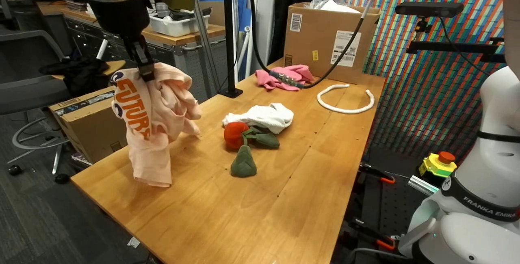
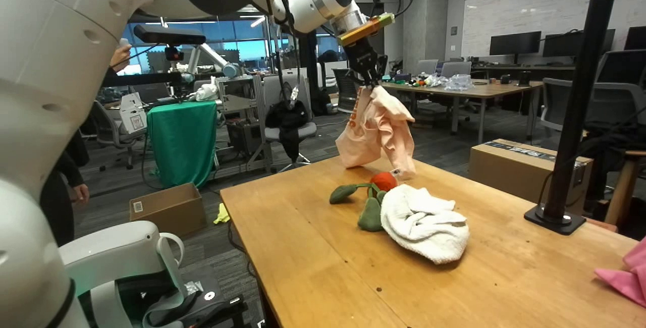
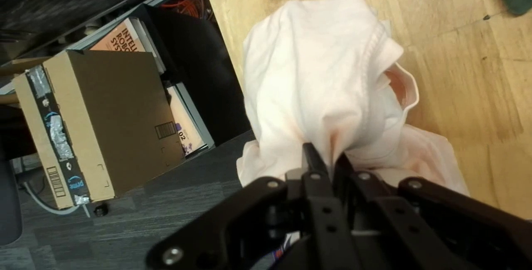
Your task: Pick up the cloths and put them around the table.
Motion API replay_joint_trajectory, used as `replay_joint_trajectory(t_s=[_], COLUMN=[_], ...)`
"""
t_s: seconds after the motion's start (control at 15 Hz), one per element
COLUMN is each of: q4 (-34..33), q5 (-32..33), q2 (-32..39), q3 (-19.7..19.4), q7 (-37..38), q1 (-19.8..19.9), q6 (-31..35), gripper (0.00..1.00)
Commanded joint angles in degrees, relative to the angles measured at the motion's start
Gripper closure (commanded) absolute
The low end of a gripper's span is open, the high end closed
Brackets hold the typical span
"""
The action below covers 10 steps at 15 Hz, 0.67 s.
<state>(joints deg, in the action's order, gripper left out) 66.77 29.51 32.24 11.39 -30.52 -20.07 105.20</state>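
Observation:
My gripper (image 1: 148,74) is shut on the peach-cream cloth with orange print (image 1: 162,101), which hangs in folds over one end of the wooden table (image 1: 260,219). In the wrist view the fabric (image 3: 316,66) bunches between the fingertips. Whether its lower hem touches the tabletop, I cannot tell. Mid-table lies a crumpled white cloth (image 2: 424,222). Against it sit a round red piece (image 1: 235,135) and dark green pieces (image 1: 243,163), joined by green strips. At the far end, the pink cloth (image 1: 300,71) is heaped; an exterior view cuts it off at its edge.
A white cord ring (image 1: 345,111) and a large cardboard box (image 1: 315,44) occupy the table's far end. A black post stands on a base (image 2: 555,219) at the table's edge. Another cardboard box (image 3: 129,120) is beyond the edge near the gripper. A black cable crosses the pink cloth in view.

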Motion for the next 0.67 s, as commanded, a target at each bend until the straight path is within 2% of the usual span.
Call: replay_joint_trajectory(t_s=[0.0, 0.4, 0.47, 0.53, 0.6], q4=[-7.5, -11.0, -11.5, -11.7, -11.3], q5=[-0.5, -1.1, -1.2, -1.3, -0.3], q2=[3.8, 6.9, 7.4, 7.8, 7.9], q3=[-0.9, -1.1, -1.3, -1.3, 0.0], q7=[-1.4, -2.0, -1.8, -2.0, -1.7], q1=[-1.5, -2.2, -2.4, -2.4, -1.4], q6=[0.1, 0.4, 0.3, 0.2, 0.3], gripper=[0.91, 0.92, 0.67, 0.65, 0.58])
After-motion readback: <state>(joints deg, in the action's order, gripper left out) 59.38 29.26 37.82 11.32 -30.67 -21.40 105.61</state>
